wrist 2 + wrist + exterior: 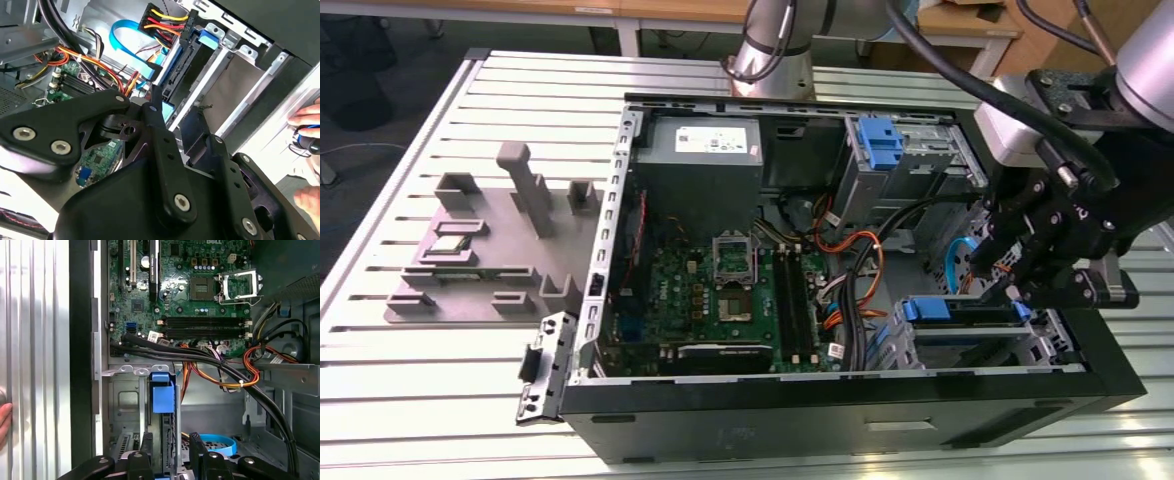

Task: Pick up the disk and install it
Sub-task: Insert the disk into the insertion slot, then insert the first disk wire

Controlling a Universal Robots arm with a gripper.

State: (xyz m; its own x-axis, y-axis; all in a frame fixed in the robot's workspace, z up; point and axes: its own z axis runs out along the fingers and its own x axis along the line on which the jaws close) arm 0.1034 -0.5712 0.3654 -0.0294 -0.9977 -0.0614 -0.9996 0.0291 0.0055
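disk (pixel 162 396) looked pretty much slotted into the drive cage (pixel 127 400), gripper (pixel 170 441) jaws parted either side of it, clamping nothing.

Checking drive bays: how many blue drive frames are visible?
2. One blue frame in the bay by the arm's base; one on the disk in the bay by the gripper, which may hide more.

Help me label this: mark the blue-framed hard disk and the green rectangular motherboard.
blue-framed hard disk (pixel 162 394): first wrist view, on its blue plastic frame tab.
green rectangular motherboard (pixel 683 303): exterior view, on its green board surface.
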